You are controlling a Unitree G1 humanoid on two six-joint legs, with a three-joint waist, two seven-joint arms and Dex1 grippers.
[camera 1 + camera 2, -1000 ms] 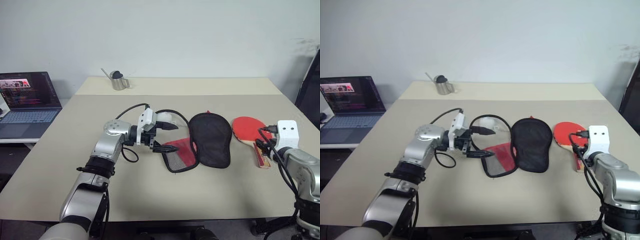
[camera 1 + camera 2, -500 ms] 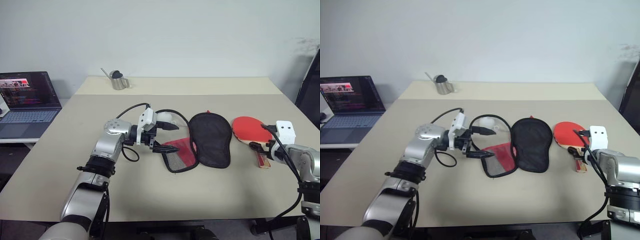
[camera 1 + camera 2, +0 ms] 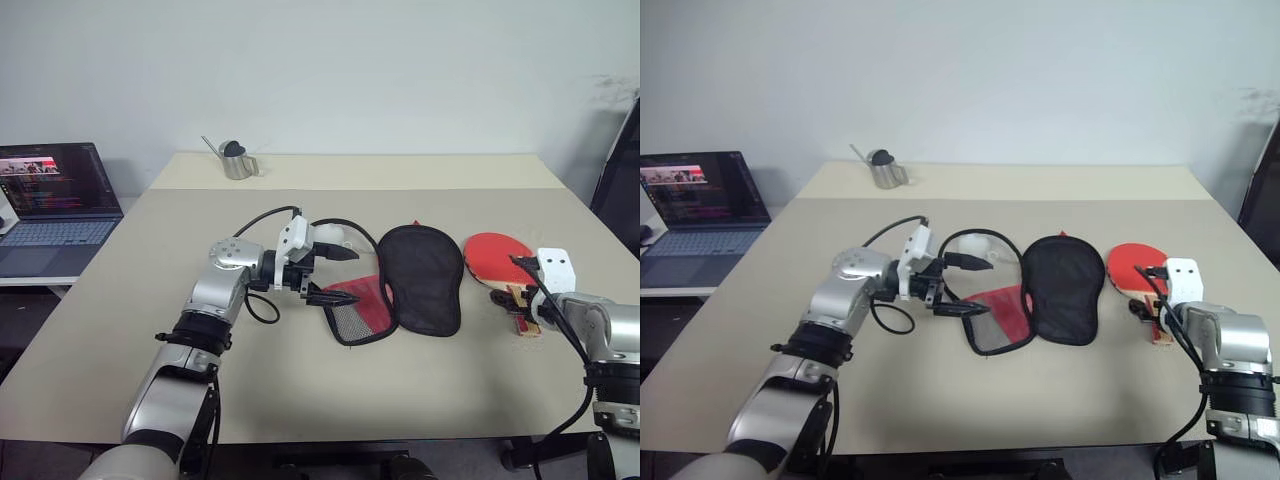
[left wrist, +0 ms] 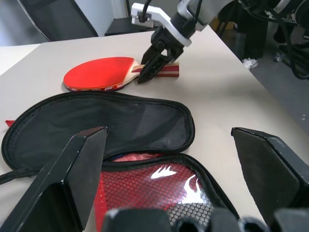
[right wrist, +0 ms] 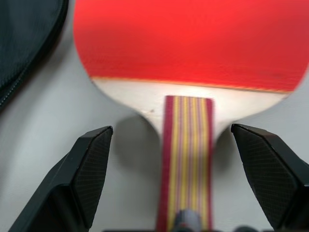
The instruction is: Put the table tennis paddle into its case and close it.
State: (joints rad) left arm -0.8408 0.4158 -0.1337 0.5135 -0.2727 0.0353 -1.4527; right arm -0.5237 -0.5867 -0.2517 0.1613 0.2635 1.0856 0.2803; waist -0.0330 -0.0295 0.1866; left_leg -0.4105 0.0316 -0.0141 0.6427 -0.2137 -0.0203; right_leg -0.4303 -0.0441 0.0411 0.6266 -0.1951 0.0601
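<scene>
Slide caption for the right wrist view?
Open right hand straddles the table tennis paddle handle, beside the case.

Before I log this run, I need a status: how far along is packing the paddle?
Done: the case lies unzipped, spread open on the table. In hand: the open right gripper straddles the handle of the paddle, not yet gripping; the open left gripper hovers at the case's red flap. Left: grasp, insert, zip.

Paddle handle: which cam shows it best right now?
Right wrist view: the paddle handle runs straight up between the open right hand's fingers, stripes plain. The left wrist view shows it small behind the right hand. In the eye views the right hand hides most of it.
</scene>
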